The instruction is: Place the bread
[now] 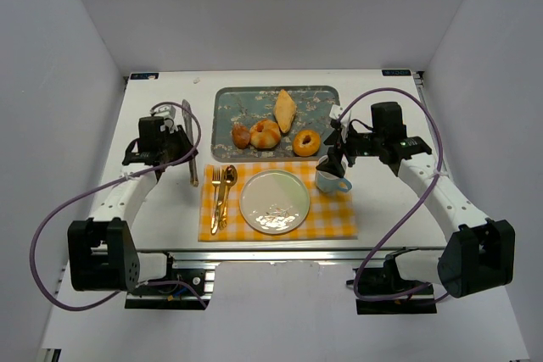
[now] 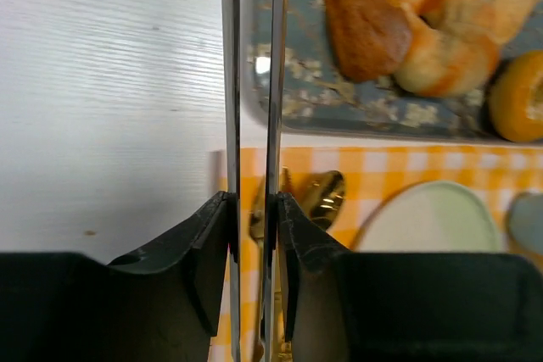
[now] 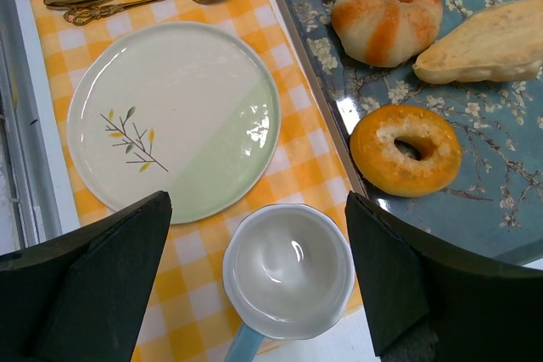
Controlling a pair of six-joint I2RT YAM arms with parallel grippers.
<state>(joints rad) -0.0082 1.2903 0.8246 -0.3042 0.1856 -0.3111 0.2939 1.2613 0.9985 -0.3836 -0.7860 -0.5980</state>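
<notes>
1. Far left, the left gripper (image 2: 253, 209) has its jaws closed on a pair of metal tongs (image 2: 277, 82), squeezing the two blades nearly parallel. The tongs point away from the arm bases along the left side of the tray (image 1: 322, 99). I'd guess the tongs are there so the food is lifted by a tool and not by the fingers.
2. Next comes the yellow checked placemat (image 1: 339, 218), with a gold fork (image 1: 215, 197) and spoon (image 1: 229, 184) lying side by side on its left strip, like a place setting.
3. The bread (image 2: 363, 19), a small dark-brown oval roll, lies at the left end of the tray, touching the knotted bun (image 3: 386, 19). The tong tips are still some way to the left of it, not yet around it, so the pick-up looks about to start.
4. The plate (image 3: 174, 116) sits bare in the middle of the placemat, just in front of the tray. I take it to be where the bread is meant to go.
5. Farther right on the tray lie a long pale pastry (image 3: 488, 40) and a ring donut (image 3: 405, 150).
6. A pale blue cup (image 3: 288, 269) stands at the placemat's right edge.
7. The right gripper (image 3: 257, 226) hovers over that cup with its jaws spread wide, holding nothing, and seems parked out of the way.
</notes>
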